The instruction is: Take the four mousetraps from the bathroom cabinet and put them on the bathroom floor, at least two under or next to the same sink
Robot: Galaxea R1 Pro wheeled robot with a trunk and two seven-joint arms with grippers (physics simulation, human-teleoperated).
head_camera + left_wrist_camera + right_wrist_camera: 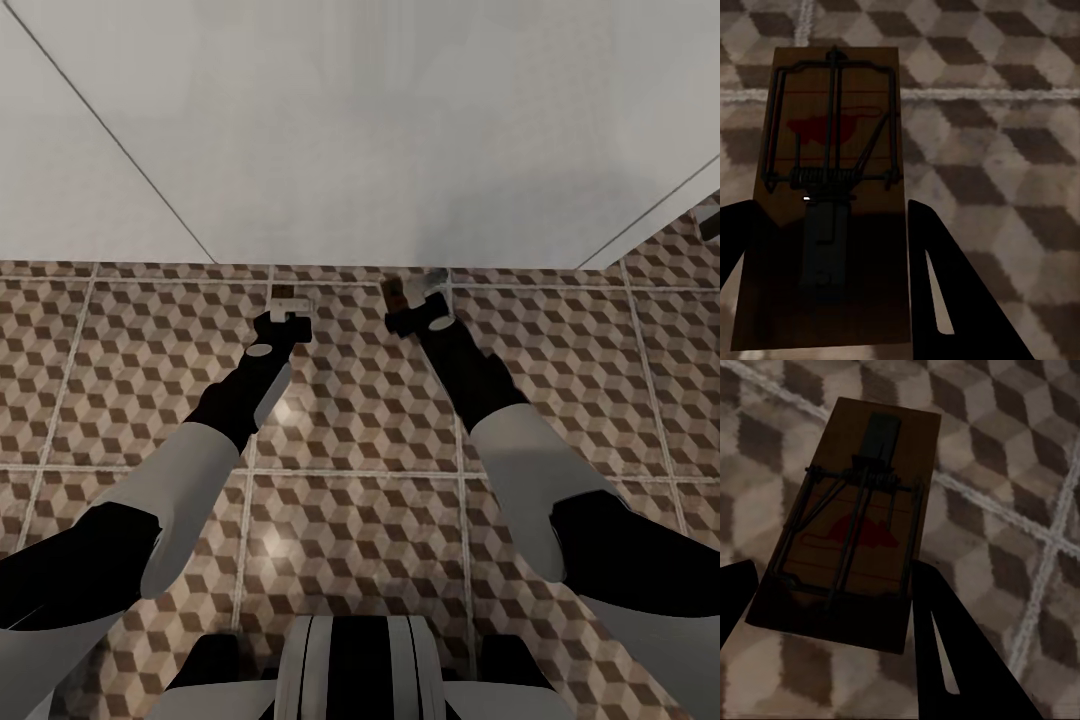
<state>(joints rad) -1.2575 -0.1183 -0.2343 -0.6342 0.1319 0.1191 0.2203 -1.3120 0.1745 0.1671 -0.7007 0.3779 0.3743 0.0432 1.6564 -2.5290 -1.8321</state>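
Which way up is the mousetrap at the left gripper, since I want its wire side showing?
Wire side up: in the left wrist view the mousetrap shows its spring, wire bar and red mark facing the camera, between the left gripper fingers.

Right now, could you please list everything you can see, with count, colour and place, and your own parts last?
mousetraps: two, brown wooden plates with dark wire and a red mark; one between the left gripper's fingers, one between the right gripper's fingers, both held above the floor near the wall.
floor: one, square tiles with a brown, beige and white cube pattern and pale grout, under both arms.
wall: pale grey-white panels with thin dark seams, straight ahead, meeting the floor just past the grippers.
dark object: one, at the head view's far right edge; too little shows to name it.
left gripper: black, shut on a mousetrap.
right gripper: black, shut on a mousetrap.
arms: two, white and black, reaching forward.
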